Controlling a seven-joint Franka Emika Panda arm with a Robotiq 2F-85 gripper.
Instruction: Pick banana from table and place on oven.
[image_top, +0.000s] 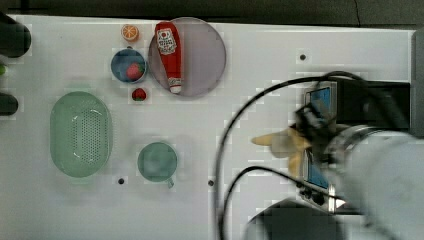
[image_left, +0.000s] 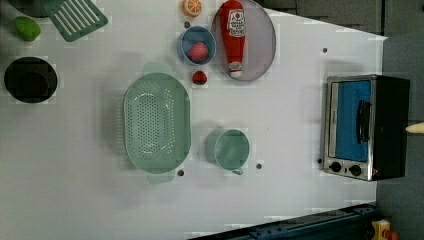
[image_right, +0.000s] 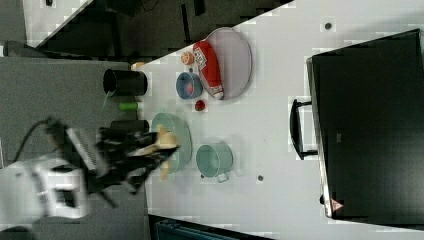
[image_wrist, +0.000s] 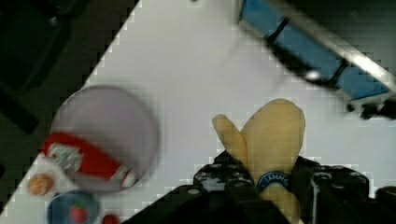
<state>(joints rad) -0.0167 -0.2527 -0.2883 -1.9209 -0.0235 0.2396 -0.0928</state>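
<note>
A: What did the wrist camera catch closest to the lens?

B: The tool (image_wrist: 268, 189) was clamped on the banana (image_wrist: 273, 135), its black fingers (image_wrist: 219, 179) pressed on either side of the fruit near a small blue sticker. The cream peel flaps splayed outward beyond the grip.

A: So the banana was off the bench?

B: Yes. In the top view the banana (image_top: 285, 142) hung in the air in the tool (image_top: 312, 125), just at the front of the oven (image_top: 320, 172), with the arm and its black cables covering much of the oven. In the right view it showed in the tool (image_right: 145, 152), in front of the green strainer basket.

A: And the oven itself?

B: In the left view the oven (image_left: 365, 127) stood on the white bench (image_left: 280, 200) at the left view's right, blue glass door and handle facing up toward the camera, two black knobs near its lower end.

A: What lay farther along the bench?

B: A green mug (image_left: 231, 149) came next, then a green strainer basket (image_left: 157, 121). Beyond them sat a grey plate (image_left: 262, 37) carrying a red ketchup bottle (image_left: 234, 35), a blue bowl (image_left: 186, 42) holding a strawberry (image_left: 198, 51), a second strawberry (image_left: 199, 77) loose beside it, and an orange slice (image_left: 192, 7) at the far edge.
</note>
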